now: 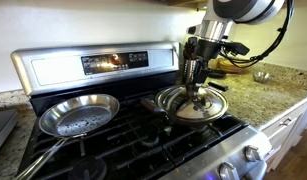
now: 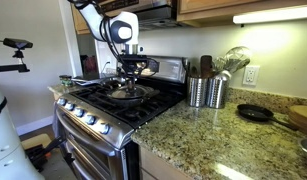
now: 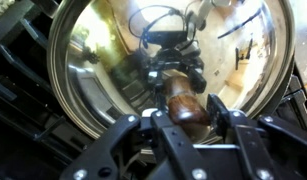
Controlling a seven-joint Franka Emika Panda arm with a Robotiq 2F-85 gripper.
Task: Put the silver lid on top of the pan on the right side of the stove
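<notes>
The silver lid lies low over the right-hand grates of the stove. Whether it rests on them I cannot tell. My gripper reaches down over the lid's centre. It is shut on the lid's brown knob, with one finger on each side. The black pan sits on the granite counter to the right of the stove, well apart from the lid. It shows only in an exterior view.
A shiny silver frying pan lies on the stove's left burner. Two metal canisters with utensils stand on the counter between stove and black pan. A small metal bowl sits on the counter beyond the arm. A control panel rises behind the stove.
</notes>
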